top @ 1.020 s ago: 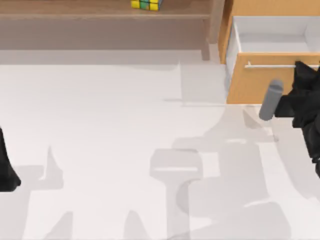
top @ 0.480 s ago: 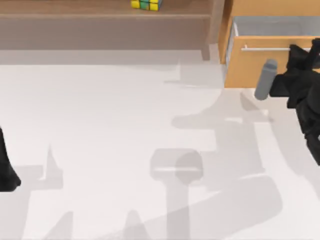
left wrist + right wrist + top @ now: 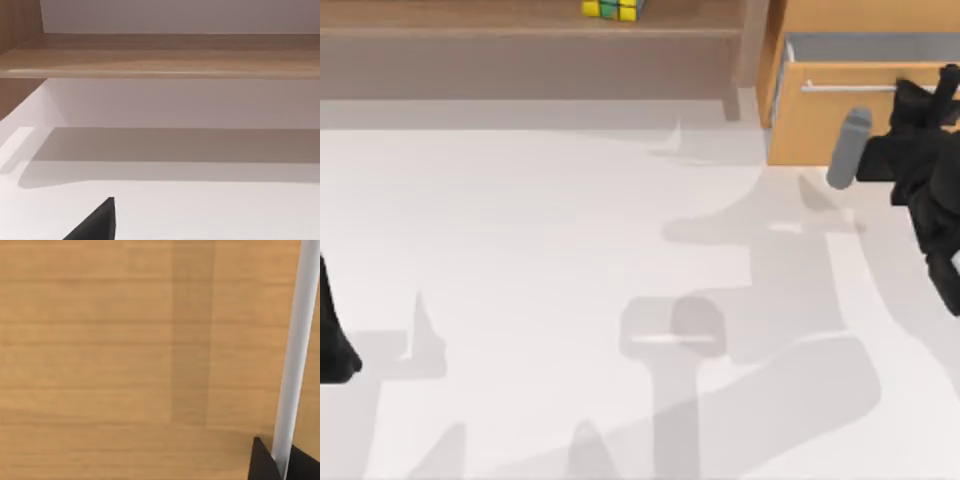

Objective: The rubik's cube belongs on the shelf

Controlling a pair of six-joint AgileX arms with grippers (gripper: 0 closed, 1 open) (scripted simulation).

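Observation:
The rubik's cube, yellow and green with dark lines, rests on the shelf, a long brown board along the back of the table. The board's lighter front edge also appears in the left wrist view as the shelf. My right gripper is at the back right, against the orange-tan drawer front. In the right wrist view the silver bar handle runs down between the two dark fingertips, which are shut on it. My left gripper is parked at the left edge.
The shelf's upright side post stands between the shelf and the drawer cabinet. A narrow strip of the drawer's grey inside still shows. A grey cylinder sticks out from the right arm over the drawer front. The white table lies bare in the middle.
The drawer has slid back into the cabinet, leaving a thin gap. My right gripper moved toward the back with the handle. The cube and the left arm have not moved.

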